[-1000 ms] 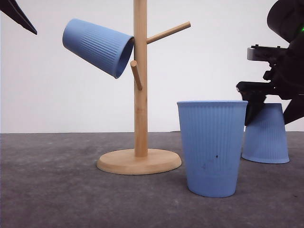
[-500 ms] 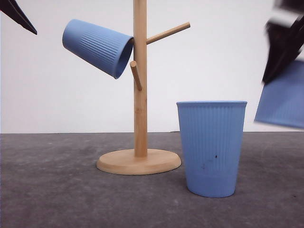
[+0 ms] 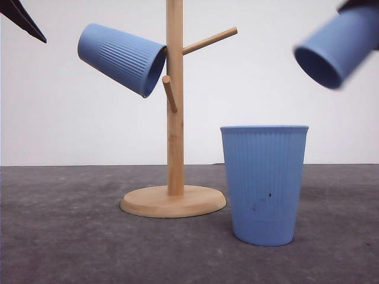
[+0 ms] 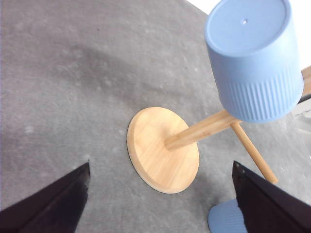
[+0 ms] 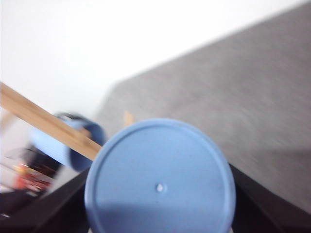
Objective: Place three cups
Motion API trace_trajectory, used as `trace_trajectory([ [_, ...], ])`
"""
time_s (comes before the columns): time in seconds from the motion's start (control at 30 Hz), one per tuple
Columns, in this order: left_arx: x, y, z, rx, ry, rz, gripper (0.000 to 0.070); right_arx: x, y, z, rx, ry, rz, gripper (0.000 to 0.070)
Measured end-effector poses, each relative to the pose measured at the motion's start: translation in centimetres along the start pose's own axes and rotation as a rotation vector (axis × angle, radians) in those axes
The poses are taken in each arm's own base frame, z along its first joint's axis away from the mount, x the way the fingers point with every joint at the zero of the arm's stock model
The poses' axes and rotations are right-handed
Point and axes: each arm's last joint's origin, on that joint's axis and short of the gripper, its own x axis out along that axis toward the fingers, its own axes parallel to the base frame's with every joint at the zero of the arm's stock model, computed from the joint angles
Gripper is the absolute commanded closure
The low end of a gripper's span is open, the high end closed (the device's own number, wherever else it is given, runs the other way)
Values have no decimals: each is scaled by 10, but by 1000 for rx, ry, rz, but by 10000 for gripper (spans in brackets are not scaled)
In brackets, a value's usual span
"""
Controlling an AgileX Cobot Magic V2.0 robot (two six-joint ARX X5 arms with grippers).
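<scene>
One light-blue ribbed cup (image 3: 121, 58) hangs mouth-first on the upper left peg of the wooden rack (image 3: 174, 118); it is also in the left wrist view as the cup (image 4: 252, 58). A second cup (image 3: 265, 183) stands upright on the table, right of the rack's base. The third cup (image 3: 337, 44) is in the air at the upper right, tilted with its mouth down-left toward the rack. My right gripper (image 5: 160, 194) is shut on it, dark fingers (image 5: 257, 204) on both sides of its flat bottom (image 5: 160, 165). My left gripper (image 4: 160, 204) hangs open above the rack's base.
The rack's round base (image 3: 173, 201) rests on the dark grey table (image 3: 71, 236). A bare peg (image 3: 210, 40) points up and right; a short one (image 3: 170, 93) points forward. A white wall stands behind. One left finger (image 3: 23, 19) shows at the upper left.
My right gripper has lifted the third cup off the table at the back right, raised it high and tipped its mouth toward the rack. The left arm has not moved.
</scene>
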Motion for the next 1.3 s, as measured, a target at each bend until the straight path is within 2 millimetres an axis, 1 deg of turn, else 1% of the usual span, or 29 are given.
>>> trace_trajectory([
  [0.2,0,0,0,0,0,0,154,25,9,11,62,-50,146,339],
  [0.37,0,0,0,0,0,0,154,53,9,12,128,-56,238,339],
  [0.47,0,0,0,0,0,0,154,72,10,6,162,-38,276,339],
  [0.63,0,0,0,0,0,0,154,101,10,-11,206,14,298,329],
  [0.77,0,0,0,0,0,0,154,118,10,-22,216,38,309,318],
  [0.87,0,0,0,0,0,0,154,126,9,-28,230,53,303,305],
  [0.97,0,0,0,0,-1,2,154,131,6,-32,242,68,296,260],
  [1.1,0,0,0,0,-2,3,154,132,6,-33,244,71,295,198],
  [1.2,0,0,1,4,-10,-1,154,132,6,-33,244,73,296,187],
  [1.3,0,-1,2,8,-17,-5,154,132,6,-33,242,83,306,120],
])
